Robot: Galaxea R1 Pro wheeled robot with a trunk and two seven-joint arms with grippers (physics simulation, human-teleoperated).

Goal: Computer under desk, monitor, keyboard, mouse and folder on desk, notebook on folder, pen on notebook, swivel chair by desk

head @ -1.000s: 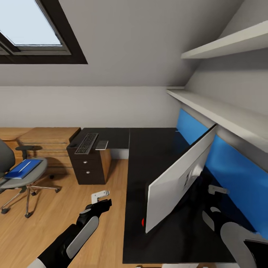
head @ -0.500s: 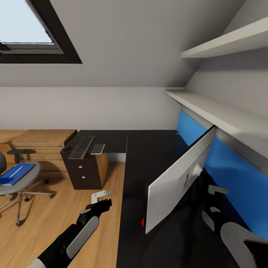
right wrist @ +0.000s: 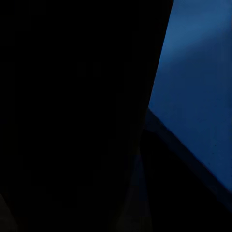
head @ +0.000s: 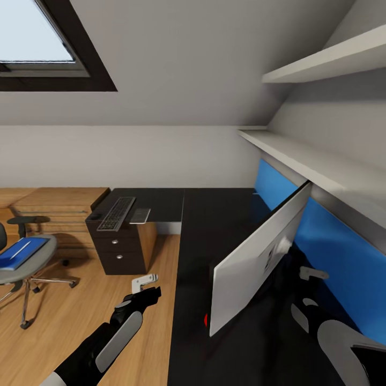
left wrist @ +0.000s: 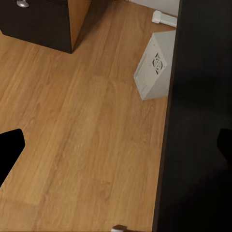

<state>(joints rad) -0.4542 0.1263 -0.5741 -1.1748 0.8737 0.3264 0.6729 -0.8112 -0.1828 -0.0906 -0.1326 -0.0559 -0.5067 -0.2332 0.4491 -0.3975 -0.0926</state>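
One step seems under way, the monitor still held in the right gripper; next comes setting it down on the desk; the left gripper's finger state I cannot tell.

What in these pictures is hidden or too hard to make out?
- Monitor, head view: seen from its pale back; the screen side faces away.
- Swivel chair, head view: the picture's left edge cuts off its backrest.
- Thin white thing on the folder, head view: too small to identify.
- Right gripper, head view: behind the monitor; its jaws on the monitor are hidden.
- Computer, left wrist view: partly covered by the desk edge.
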